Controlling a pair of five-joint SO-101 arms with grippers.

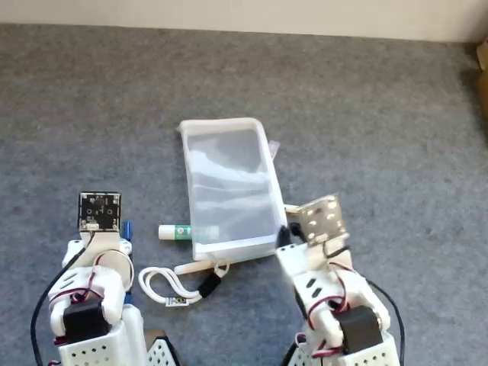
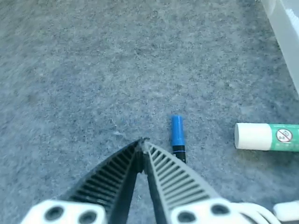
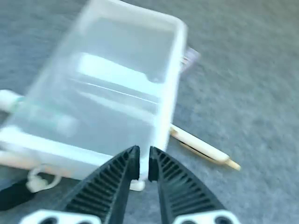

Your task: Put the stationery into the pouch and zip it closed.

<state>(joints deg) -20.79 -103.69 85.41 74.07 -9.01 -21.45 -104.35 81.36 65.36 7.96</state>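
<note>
**Pouch flat on the carpet, both grippers narrow**

Over on the left, the left gripper [image 2: 141,142] hangs low over the grey carpet [image 1: 366,114], fingers pressed together at the tips with nothing between them. Just beside those tips lies a blue pen [image 2: 177,133], loose on the carpet. Next along is a glue stick [image 2: 266,136], white cap and green body, lying on its side with its far end tucked under the pouch's left edge. Near the arms' bases a white cord [image 1: 164,286] curls in a loop, with a black end close to the pouch's near end.

Now the middle: the pouch [image 1: 229,191], translucent white, lies flat on the carpet between the two arms. A cream pen [image 3: 201,148] pokes out from under its right side.

On the right, the right gripper [image 3: 140,151] sits at the pouch's near right corner, fingers drawn in to a thin slit. Whether they pinch the pouch's rim, I cannot tell.
</note>
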